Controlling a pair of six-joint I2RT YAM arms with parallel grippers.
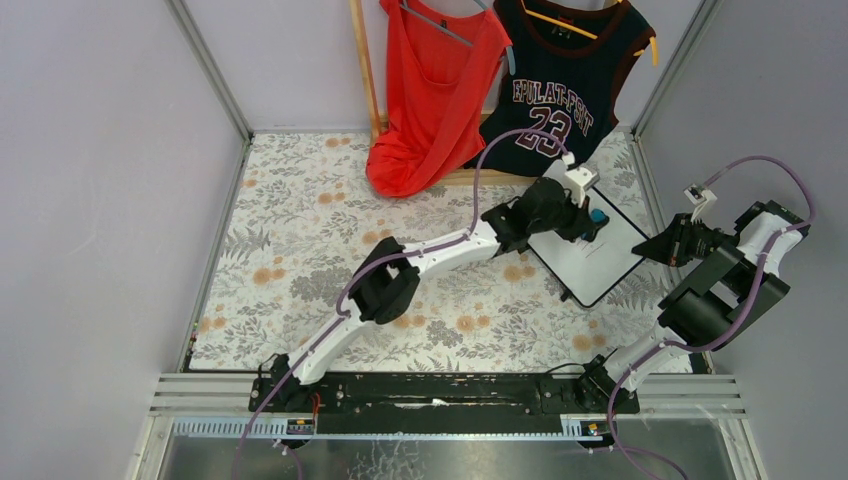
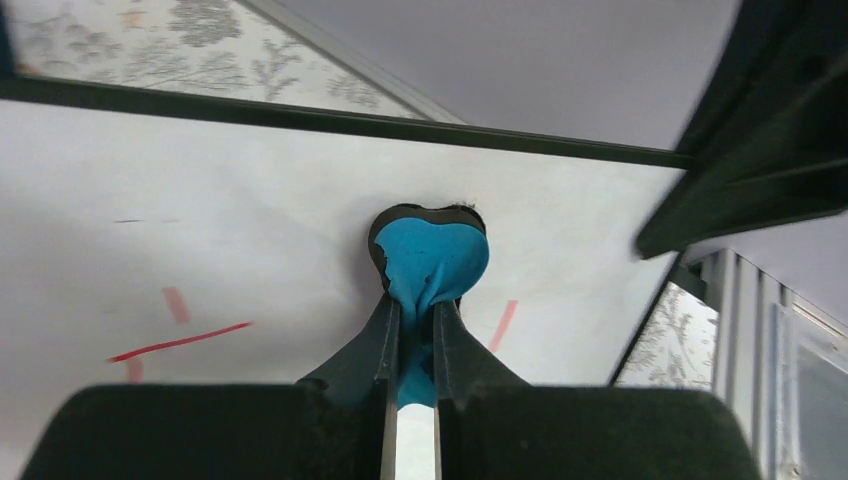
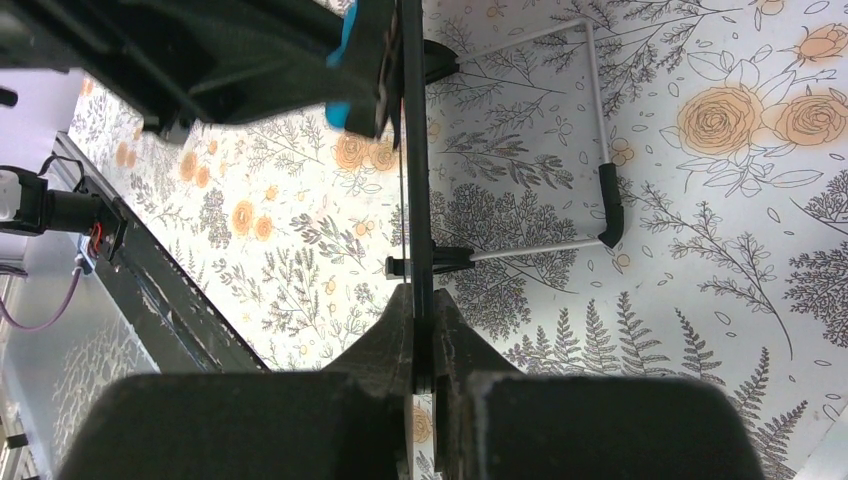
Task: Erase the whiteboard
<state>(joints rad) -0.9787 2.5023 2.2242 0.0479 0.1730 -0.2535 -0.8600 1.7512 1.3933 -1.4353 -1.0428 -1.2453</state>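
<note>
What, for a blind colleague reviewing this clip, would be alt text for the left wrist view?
The left gripper, shut on a blue eraser, holds it against the whiteboard. Red marker strokes show on both sides of the eraser; its black frame crosses the top, floral tablecloth beyond.

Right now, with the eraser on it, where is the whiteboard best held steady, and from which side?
Take the whiteboard by its thin right edge, coming in from the right. It is flat and thin, so only an edge fits a tool, and that side is clear of the eraser in the left tool. The right tool is shut there.
</note>
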